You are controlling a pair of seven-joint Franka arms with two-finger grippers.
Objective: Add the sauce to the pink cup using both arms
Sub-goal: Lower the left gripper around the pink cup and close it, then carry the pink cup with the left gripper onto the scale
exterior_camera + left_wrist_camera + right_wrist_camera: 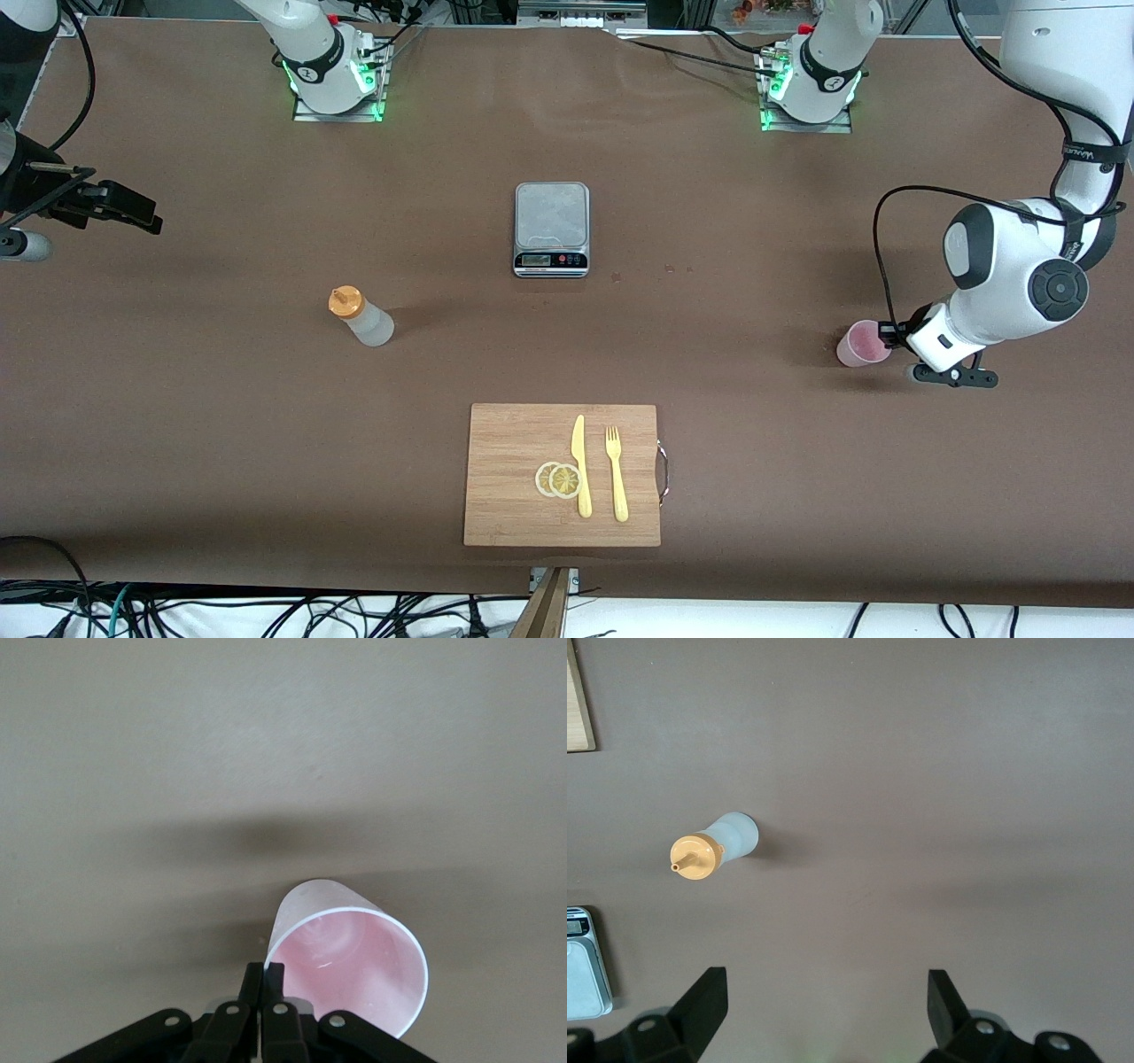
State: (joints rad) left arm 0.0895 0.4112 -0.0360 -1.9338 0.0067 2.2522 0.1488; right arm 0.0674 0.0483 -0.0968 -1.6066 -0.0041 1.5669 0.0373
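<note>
Between the left gripper's (263, 979) pinched fingers sits the cup's (354, 970) rim. Well apart from the bottle (713, 849), the right gripper (824, 1005) hangs spread, waiting.

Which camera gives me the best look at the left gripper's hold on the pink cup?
Left wrist view: the left gripper is pinched shut on the pink cup rim. Front view shows the cup beside the arm, fingers hidden. Right wrist view lacks it.

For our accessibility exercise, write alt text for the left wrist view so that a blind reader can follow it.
The left gripper is shut on the rim of a pale pink cup, seen from above with its empty inside showing. Around it lies only the plain brown table.
</note>
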